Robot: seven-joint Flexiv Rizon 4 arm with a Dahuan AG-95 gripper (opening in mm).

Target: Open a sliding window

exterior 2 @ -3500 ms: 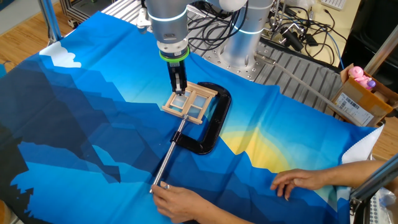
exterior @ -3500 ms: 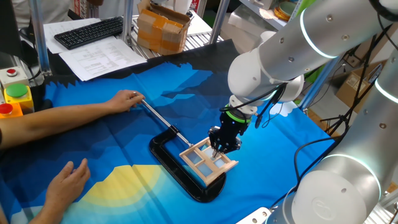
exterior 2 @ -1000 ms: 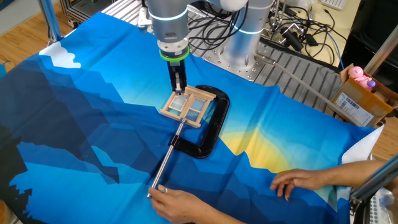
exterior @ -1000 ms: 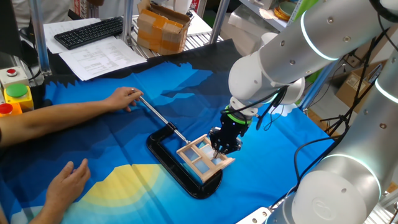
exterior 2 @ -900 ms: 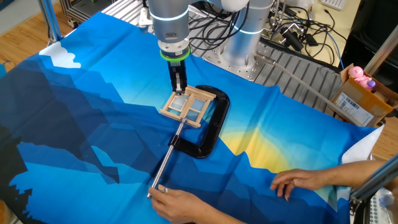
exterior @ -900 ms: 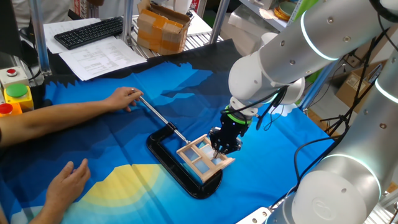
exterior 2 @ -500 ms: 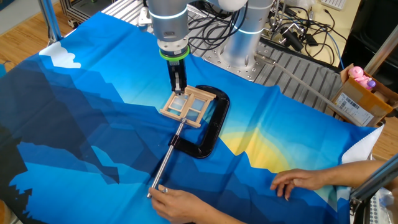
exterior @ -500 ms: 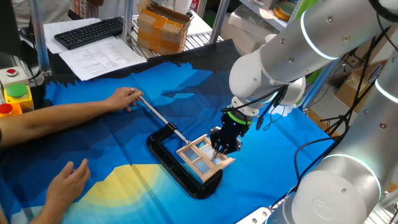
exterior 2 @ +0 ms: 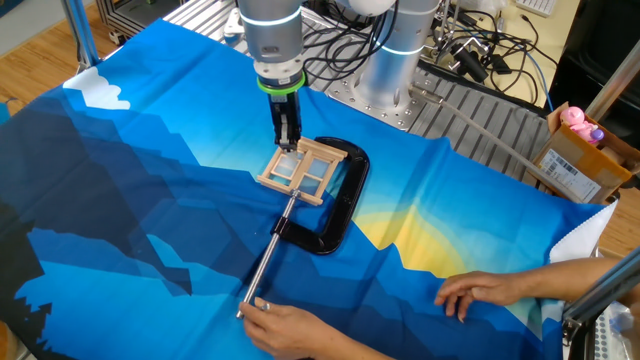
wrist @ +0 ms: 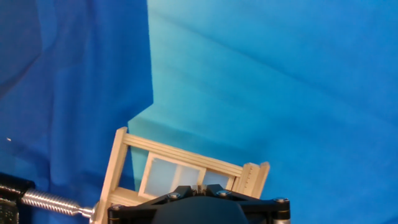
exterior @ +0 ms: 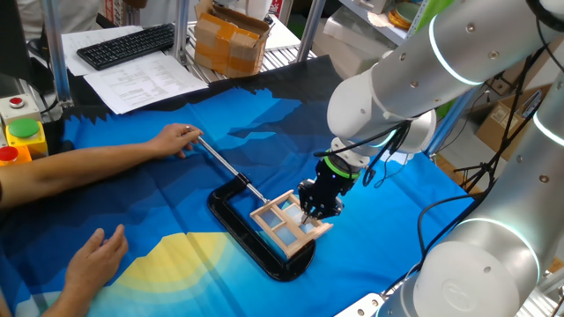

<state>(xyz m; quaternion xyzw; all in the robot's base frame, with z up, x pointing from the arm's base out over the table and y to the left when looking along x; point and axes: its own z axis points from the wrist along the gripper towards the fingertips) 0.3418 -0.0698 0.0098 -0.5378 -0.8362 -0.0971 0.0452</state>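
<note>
Since the first frames the window (exterior: 288, 224) and the clamp (exterior: 249, 239) holding it have shifted a little toward the left of one fixed view, and the sash looks pushed over, leaving an empty opening at the frame's left end in the hand view; over the last half second little changes. Now the window sits low and right of centre in that fixed view, lying flat on the blue cloth (exterior: 159, 194), held in the clamp, presumably so it cannot slide away under the push. A person's hand (exterior: 177, 140) at mid left steadies the clamp's rod (exterior: 220, 164), likely for the same reason. The gripper (exterior 2: 287, 145) stands upright with its tips down on the window's far edge; its fingers are closed together.
</note>
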